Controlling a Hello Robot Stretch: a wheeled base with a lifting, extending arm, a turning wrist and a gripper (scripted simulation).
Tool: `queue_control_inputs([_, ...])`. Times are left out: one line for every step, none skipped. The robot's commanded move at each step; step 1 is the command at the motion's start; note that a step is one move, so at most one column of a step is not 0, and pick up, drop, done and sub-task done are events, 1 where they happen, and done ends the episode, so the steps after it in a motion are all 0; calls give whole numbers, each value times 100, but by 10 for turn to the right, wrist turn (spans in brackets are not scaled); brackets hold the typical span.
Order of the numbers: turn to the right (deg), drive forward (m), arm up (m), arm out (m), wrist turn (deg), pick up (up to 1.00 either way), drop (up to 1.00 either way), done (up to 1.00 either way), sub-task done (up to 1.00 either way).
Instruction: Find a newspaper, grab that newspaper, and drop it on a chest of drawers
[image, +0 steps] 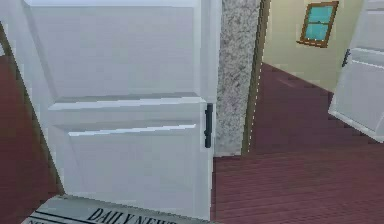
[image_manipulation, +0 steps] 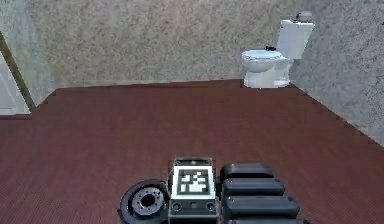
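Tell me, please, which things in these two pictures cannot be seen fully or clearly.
- Newspaper, forward view: the bottom edge cuts it off, leaving one strip with part of the headline.
- Space behind the white door, forward view: the door leaf hides it.
- Framed thing on the far wall, forward view: too small to tell window from picture.
- Second door, forward view: cut off by the right edge.
- Toilet, arm side view: too small for details.

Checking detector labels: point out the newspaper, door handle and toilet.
newspaper (image: 85, 209), forward view, grey front page.
door handle (image: 208, 125), forward view, bar's middle.
toilet (image_manipulation: 266, 67), arm side view, bowl.
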Motion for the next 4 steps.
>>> queue_control_inputs([0,45,0,0,0,0,0,0,0])
queue_control_inputs([-450,0,0,0,0,0,0,0,0])
queue_control_inputs([-450,0,0,0,0,0,0,0,0])
queue_control_inputs([-30,0,0,0,0,0,0,0,0])
